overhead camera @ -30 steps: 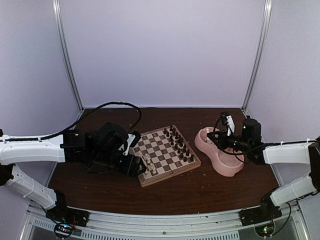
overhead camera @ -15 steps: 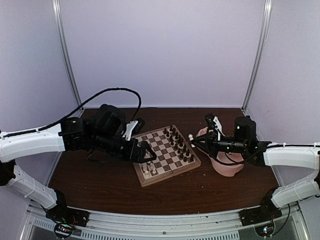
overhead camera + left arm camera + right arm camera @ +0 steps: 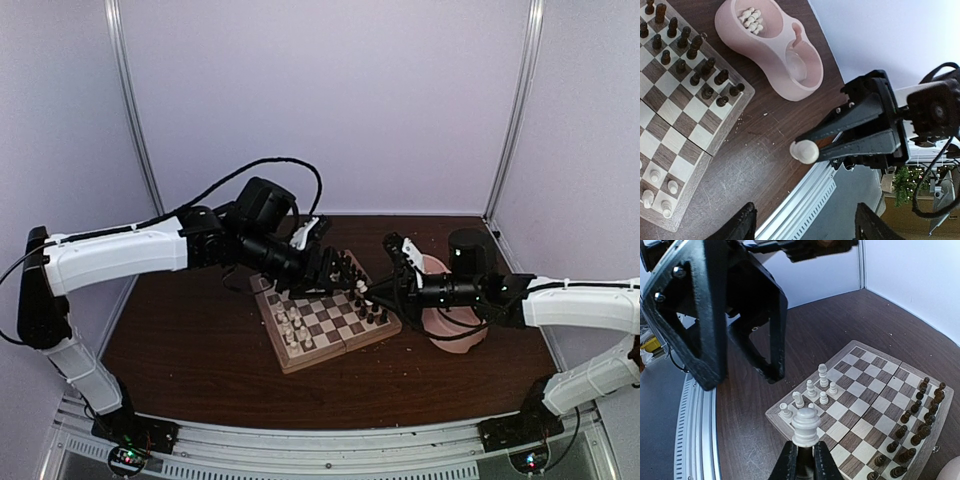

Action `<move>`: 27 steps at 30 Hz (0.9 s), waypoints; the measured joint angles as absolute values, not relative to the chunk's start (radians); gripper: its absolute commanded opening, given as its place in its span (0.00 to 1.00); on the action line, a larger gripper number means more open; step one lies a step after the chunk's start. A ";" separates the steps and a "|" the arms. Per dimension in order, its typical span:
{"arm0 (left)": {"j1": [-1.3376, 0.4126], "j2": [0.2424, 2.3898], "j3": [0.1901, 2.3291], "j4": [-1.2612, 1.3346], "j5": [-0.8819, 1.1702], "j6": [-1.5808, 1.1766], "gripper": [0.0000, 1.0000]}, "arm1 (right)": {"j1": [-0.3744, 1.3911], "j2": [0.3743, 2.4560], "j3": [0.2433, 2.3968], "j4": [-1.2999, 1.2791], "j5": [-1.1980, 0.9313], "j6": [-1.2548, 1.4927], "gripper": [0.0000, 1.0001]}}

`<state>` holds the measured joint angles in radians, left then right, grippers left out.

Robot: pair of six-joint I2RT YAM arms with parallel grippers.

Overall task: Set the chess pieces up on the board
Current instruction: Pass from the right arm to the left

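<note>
The board (image 3: 330,326) lies at the table's middle. Several cream chess pieces (image 3: 294,328) stand at its near left corner, and dark pieces (image 3: 378,316) line its right side. My right gripper (image 3: 363,291) is shut on a cream chess piece (image 3: 805,427) and holds it tipped nearly level above the board (image 3: 865,390). The same piece (image 3: 804,151) shows in the left wrist view. My left gripper (image 3: 338,267) is open and empty, hovering over the board's far edge close to the right gripper. More cream pieces (image 3: 751,19) lie in the pink double bowl (image 3: 810,82).
The pink double bowl (image 3: 458,332) stands right of the board, partly hidden by my right arm. The left gripper's fingers (image 3: 760,325) loom large in the right wrist view. Dark pieces (image 3: 920,410) fill two rows. The metal table rail (image 3: 810,200) runs along the near edge.
My right gripper has come left from the pink bowl with a cream piece to over the board. My left arm has risen and swung right across the board's far side.
</note>
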<state>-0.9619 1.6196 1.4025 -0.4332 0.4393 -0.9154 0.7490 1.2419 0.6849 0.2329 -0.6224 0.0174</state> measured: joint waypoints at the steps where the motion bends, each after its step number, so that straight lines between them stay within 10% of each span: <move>1: -0.958 1.628 1.402 -0.432 0.448 -0.921 0.67 | 0.755 1.242 0.691 0.224 -0.620 0.005 0.04; 27: -0.942 1.719 1.438 -0.401 0.513 -0.991 0.47 | 0.839 1.309 0.791 0.056 -0.522 -0.137 0.04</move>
<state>-0.9424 1.7191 1.4384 -0.4011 0.5129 -0.9905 0.8387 1.3094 0.7914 0.0559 -0.5220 -0.1371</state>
